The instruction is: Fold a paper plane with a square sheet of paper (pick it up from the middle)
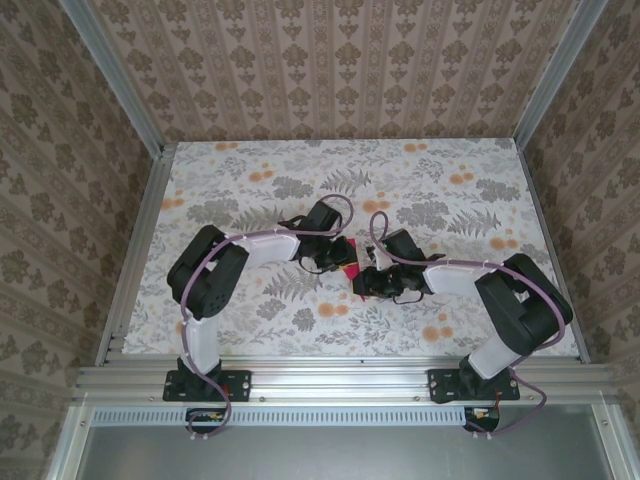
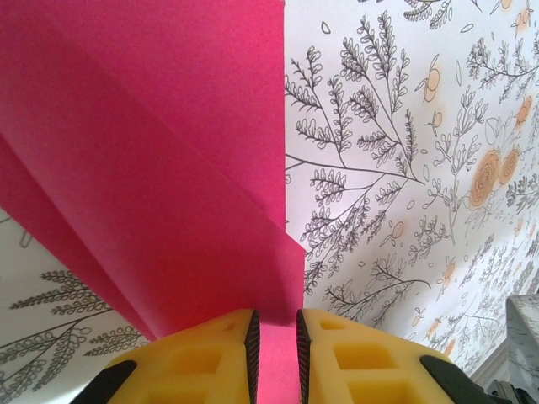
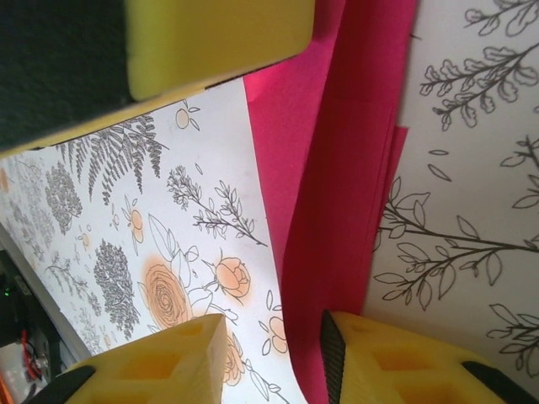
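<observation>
pink paper point(image 2: 168, 168), where was it, jo?
at the middle of the table point(image 1: 450, 200), sam, between the two arms, creased into overlapping layers.
and the left tool point(image 2: 278, 324)?
narrow, parted around the paper's near edge.
the right tool point(image 3: 269, 324)?
parted, not gripping; a folded strip of the paper ran up between its jaws, close to one side, with floral table showing in the gap.

Your table point(image 1: 440, 200) wears a floral print of grey ferns and orange blooms (clusters at 11, 1 and 5 o'clock). At its centre shows the creased magenta sheet of paper point(image 1: 348, 262); whether it rests flat on the surface you cannot tell.
</observation>
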Robot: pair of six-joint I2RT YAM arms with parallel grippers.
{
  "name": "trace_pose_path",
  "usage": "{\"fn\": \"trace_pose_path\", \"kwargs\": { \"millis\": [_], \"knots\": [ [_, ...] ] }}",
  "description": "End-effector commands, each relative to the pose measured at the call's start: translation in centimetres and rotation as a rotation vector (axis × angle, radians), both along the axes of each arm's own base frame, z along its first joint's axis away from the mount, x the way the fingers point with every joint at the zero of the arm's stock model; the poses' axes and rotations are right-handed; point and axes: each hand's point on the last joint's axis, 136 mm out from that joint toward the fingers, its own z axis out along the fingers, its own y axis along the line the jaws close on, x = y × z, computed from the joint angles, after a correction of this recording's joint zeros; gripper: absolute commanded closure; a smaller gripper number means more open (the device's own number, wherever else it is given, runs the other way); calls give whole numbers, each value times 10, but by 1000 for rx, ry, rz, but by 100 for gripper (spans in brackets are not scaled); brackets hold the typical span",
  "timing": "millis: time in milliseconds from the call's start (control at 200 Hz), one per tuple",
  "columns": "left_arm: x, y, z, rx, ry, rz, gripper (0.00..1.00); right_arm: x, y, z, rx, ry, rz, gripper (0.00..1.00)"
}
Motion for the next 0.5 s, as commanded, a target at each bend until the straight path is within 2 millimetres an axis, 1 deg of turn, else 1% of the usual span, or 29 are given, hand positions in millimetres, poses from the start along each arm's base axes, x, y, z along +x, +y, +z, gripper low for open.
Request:
{"fn": "trace_pose_path", "kwargs": {
  "millis": [0, 55, 205, 395, 495],
  "knots": [
    [4, -1, 0, 6, -5, -20, 78, 2, -6, 4, -43, -15, 8, 62],
    [4, -2, 0, 6, -3, -22, 78, 3, -5, 7, -38, -23, 11, 62],
    [3, -1, -1, 10, -1, -22, 79, 7, -14, 6, -98, -52, -5, 59],
    [3, -1, -2, 12, 2, -27, 79, 9, -14, 5, -108, -54, 5, 59],
    [4, -2, -1, 11, 2, -28, 79, 8, -10, 1, -104, -29, 16, 60]
  ]
}}
